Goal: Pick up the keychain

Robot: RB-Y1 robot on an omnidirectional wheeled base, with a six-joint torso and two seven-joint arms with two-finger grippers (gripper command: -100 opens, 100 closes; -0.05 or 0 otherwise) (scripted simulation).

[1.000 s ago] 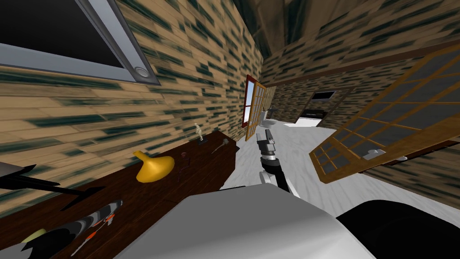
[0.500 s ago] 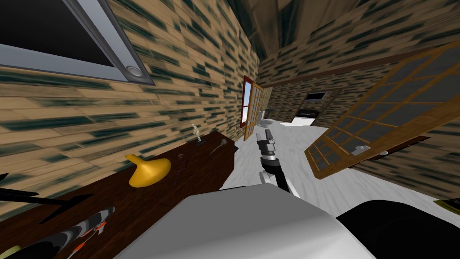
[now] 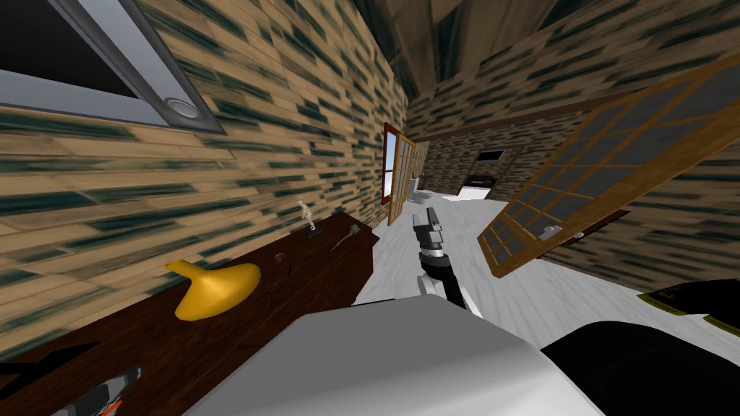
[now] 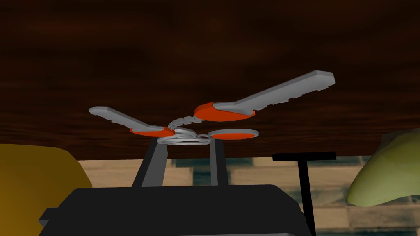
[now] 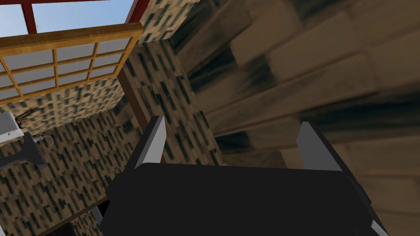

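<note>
Rolled, the head camera looks roughly level and forward along the dark table (image 3: 311, 267) by the brick wall (image 3: 289, 144), the left wrist camera looks along the left claw (image 4: 184, 141) close at that same table, and the right wrist camera looks up at the ceiling and across the room.

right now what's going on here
The left end effector is closed on the ring of the keychain, whose orange-headed keys fan out against the dark wooden table. I cannot tell whether the keychain is lifted off the table. The right end effector is open and idle, held out in front.
</note>
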